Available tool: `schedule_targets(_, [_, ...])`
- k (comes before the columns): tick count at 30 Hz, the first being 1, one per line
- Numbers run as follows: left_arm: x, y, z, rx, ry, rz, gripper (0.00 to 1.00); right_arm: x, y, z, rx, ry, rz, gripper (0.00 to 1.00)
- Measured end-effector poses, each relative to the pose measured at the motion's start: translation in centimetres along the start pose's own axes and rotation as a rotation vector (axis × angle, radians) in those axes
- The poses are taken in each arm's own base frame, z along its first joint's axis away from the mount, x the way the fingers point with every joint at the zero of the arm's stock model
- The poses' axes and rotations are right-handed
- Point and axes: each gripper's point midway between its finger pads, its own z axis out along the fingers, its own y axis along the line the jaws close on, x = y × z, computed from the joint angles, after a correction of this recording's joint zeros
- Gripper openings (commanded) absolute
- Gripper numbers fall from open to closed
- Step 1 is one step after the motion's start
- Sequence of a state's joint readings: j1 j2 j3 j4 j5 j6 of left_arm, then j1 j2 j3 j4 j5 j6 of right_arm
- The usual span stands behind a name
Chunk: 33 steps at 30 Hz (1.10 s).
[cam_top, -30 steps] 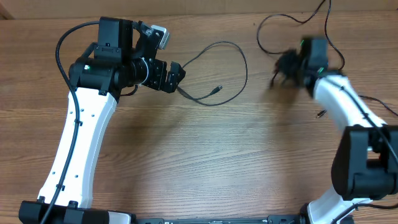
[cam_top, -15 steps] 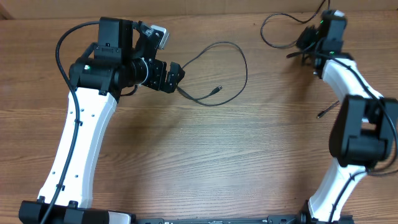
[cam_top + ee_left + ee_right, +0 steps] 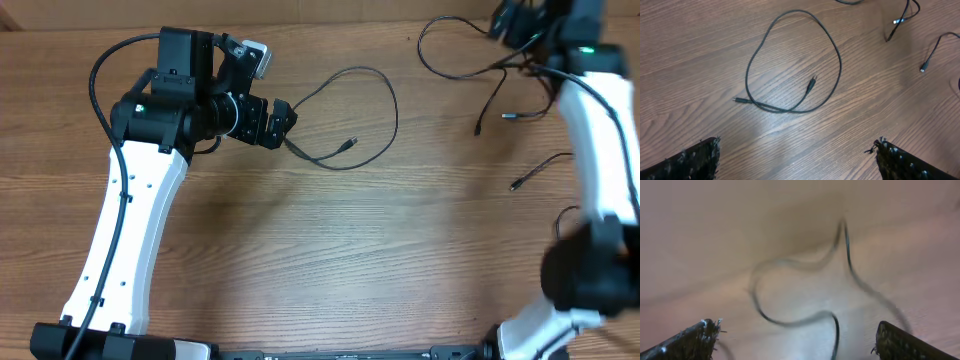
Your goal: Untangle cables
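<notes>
One thin black cable [image 3: 372, 110] lies alone in a loose loop on the wood at centre; the left wrist view shows the same cable [image 3: 790, 60] with both plug ends inside or beside its loop. My left gripper [image 3: 283, 122] hovers at its left end, open and empty [image 3: 797, 152]. More cables [image 3: 452, 62] spread out at the far right, with loose plug ends [image 3: 479, 128] trailing toward the front. My right gripper [image 3: 510, 20] is above them at the table's far edge. It is open [image 3: 797, 335], and a blurred cable [image 3: 836, 325] runs between its fingers without being pinched.
Another cable end [image 3: 517, 184] lies near the right arm's white link [image 3: 600, 130]. The left arm [image 3: 130, 210] stretches along the left side of the table. Three cable ends [image 3: 897, 22] show at the left wrist view's top right.
The right arm swung away toward the far right corner and its jaws opened. The cables near it now lie more spread out. The left arm and the centre loop stayed still.
</notes>
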State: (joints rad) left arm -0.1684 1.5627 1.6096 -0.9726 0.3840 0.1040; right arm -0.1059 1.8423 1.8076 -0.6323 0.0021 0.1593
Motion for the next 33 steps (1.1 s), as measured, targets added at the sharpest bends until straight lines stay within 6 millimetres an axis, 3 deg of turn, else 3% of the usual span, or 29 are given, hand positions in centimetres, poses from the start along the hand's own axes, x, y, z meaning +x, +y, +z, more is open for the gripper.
schedule_targets(1, [0.0, 0.0, 0.0, 0.000, -0.001, 0.000, 0.99, -1.8, 1.6, -4.6, -0.067, -0.036, 0.000, 1.00])
schedule_targets(2, [0.0, 0.0, 0.0, 0.000, 0.000, 0.000, 1.00, -2.1, 2.6, -6.8, -0.115, -0.035, 0.010, 1.00])
schedule_targets(5, [0.1, 0.0, 0.0, 0.001, 0.003, -0.001, 1.00, -0.4, 5.5, -10.1, -0.235, 0.045, 0.043, 1.00])
schedule_targets(8, [0.7, -0.1, 0.0, 0.002, 0.026, -0.011, 1.00, 2.9, 8.5, -9.1, -0.303, 0.165, 0.052, 1.00])
schedule_targets(12, [1.4, 0.6, -0.2, -0.035, 0.053, -0.040, 1.00, 11.3, 13.7, -5.0, -0.332, 0.421, 0.084, 1.00])
schedule_targets(17, [2.6, 4.0, -1.5, -0.219, 0.085, -0.144, 1.00, 18.5, 17.0, -1.5, -0.202, 0.599, 0.227, 1.00])
schedule_targets(19, [2.8, 4.6, -1.7, -0.254, 0.088, -0.158, 1.00, 20.4, 17.9, -0.5, -0.164, 0.633, 0.264, 1.00])
schedule_targets(21, [2.8, 5.0, -1.8, -0.282, 0.088, -0.160, 1.00, 24.0, 19.2, 0.7, -0.117, 0.696, 0.280, 1.00])
schedule_targets(26, [3.0, 5.3, -1.4, -0.288, 0.105, -0.163, 1.00, 27.4, 21.5, 0.8, -0.156, 0.731, 0.112, 1.00])
schedule_targets(28, [3.6, 5.6, -0.2, -0.279, 0.141, -0.177, 0.99, 27.8, 22.1, 0.5, -0.215, 0.718, -0.042, 1.00])
schedule_targets(33, [6.7, 7.0, 4.2, -0.272, 0.287, -0.266, 1.00, 28.4, 21.0, 0.1, -0.326, 0.696, -0.477, 1.00])
